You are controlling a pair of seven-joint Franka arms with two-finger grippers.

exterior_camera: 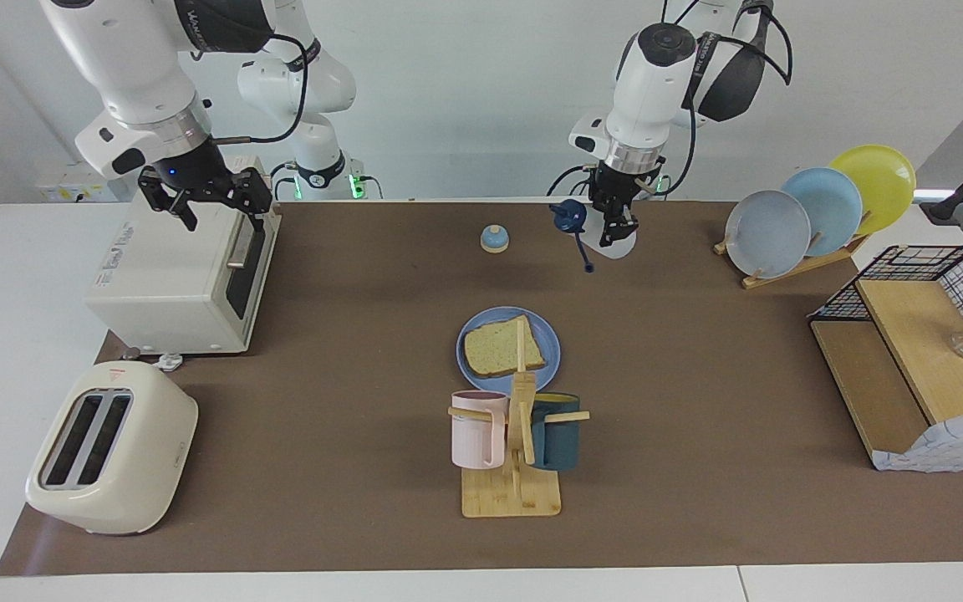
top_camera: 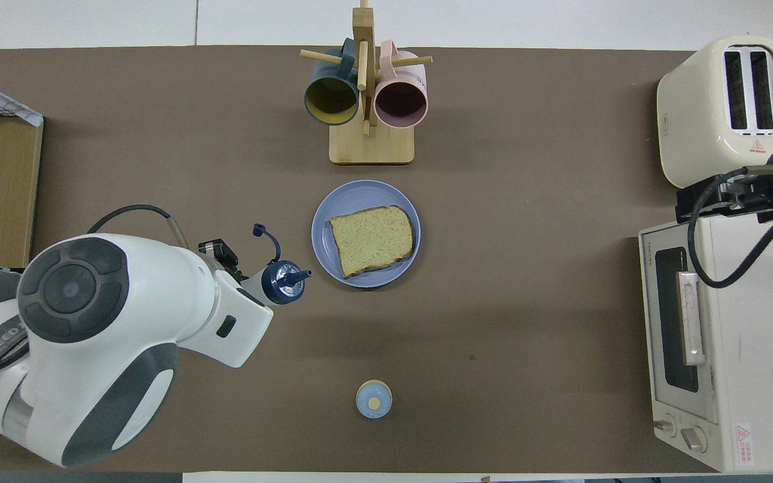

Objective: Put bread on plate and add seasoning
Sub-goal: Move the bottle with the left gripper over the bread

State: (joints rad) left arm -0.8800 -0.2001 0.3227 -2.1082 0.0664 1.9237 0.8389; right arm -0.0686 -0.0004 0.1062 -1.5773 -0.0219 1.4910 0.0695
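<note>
The bread (top_camera: 372,240) lay on the blue plate (top_camera: 327,209), so only seasoning remained: the left gripper (exterior_camera: 618,219) gripped the uncapped seasoning bottle (top_camera: 281,282) beside the plate, the right gripper (exterior_camera: 218,201) spread empty over the toaster oven (exterior_camera: 185,257)

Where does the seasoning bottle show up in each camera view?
Facing view: the seasoning bottle hangs in the left end effector, above the table, toward the robots from the plate.
Overhead view: the bottle sits beside the plate, toward the left arm's end.
Shared landmark: the bread on the plate.
</note>
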